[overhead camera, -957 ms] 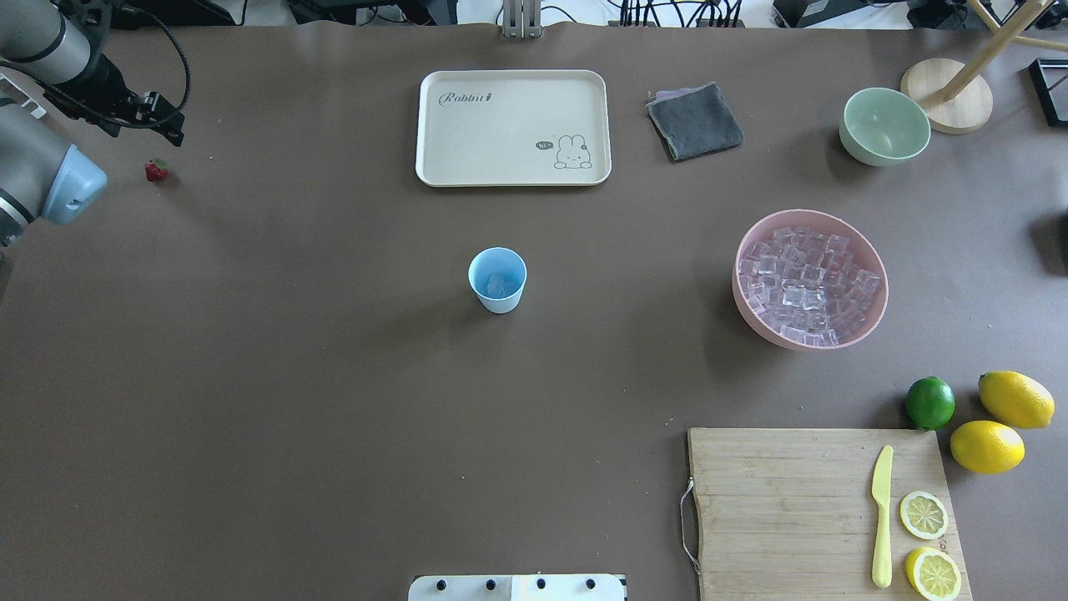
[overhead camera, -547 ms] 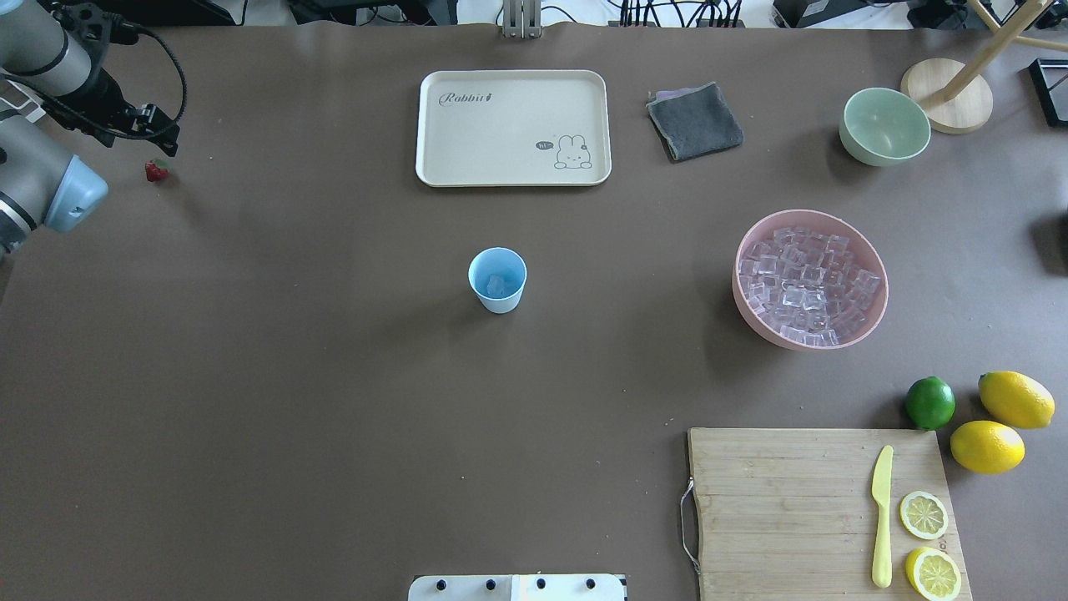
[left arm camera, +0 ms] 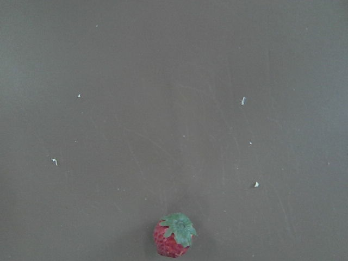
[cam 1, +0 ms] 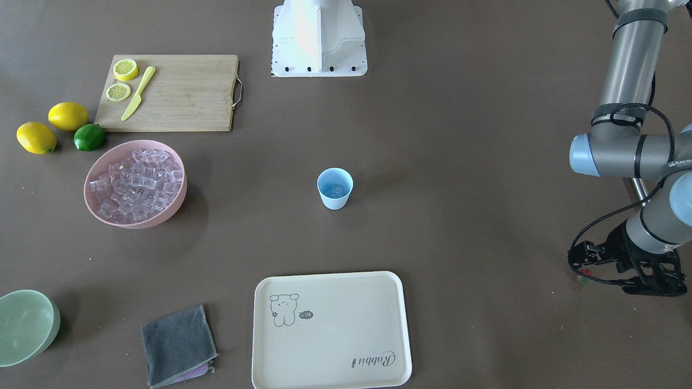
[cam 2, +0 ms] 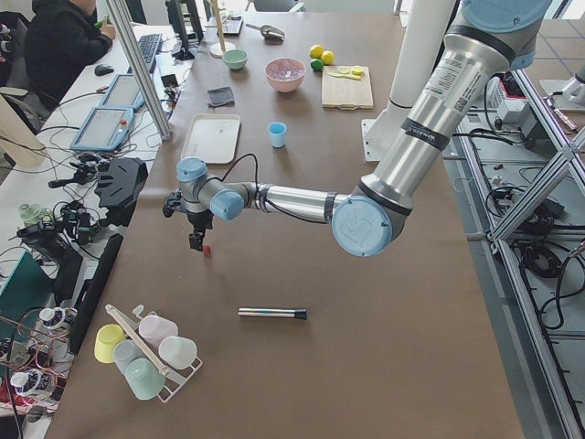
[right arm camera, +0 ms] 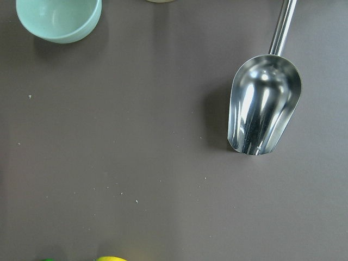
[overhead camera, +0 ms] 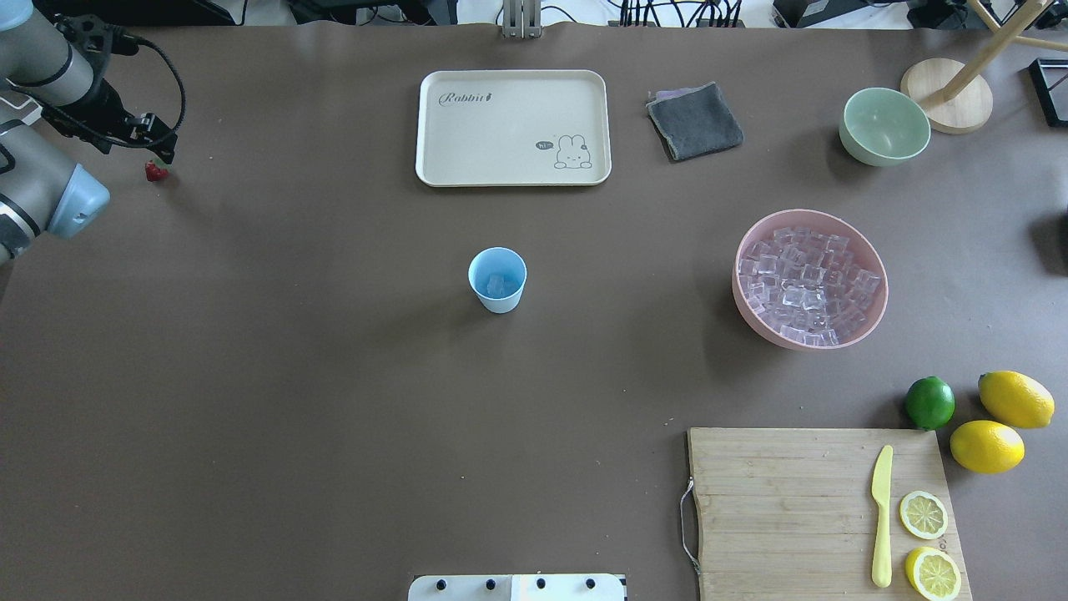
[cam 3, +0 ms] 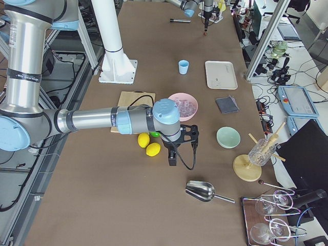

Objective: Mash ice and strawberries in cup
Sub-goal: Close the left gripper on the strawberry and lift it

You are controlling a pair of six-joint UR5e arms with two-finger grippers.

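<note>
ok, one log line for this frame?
left gripper: by strawberry, not holding | strawberry: on table | cup: ice inside, no berry | right gripper: near scoop, jaws unclear

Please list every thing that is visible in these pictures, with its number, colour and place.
cup: one, pale blue, table centre
pink bowl: one, pink, right side
ice: many, clear, filling the pink bowl; a little in the cup
strawberry: one, red, table's far left
green bowl: one, pale green, far right
tray: one, cream, far middle
cloth: one, grey, right of tray
cutting board: one, wooden, near right
knife: one, yellow, on cutting board
lemon halves: two, yellow, on cutting board
lemons: two, yellow, beside cutting board
lime: one, green, beside lemons
scoop: one, silver, table's right end
left gripper: one, black, by strawberry
right gripper: one, black, near lemons
</note>
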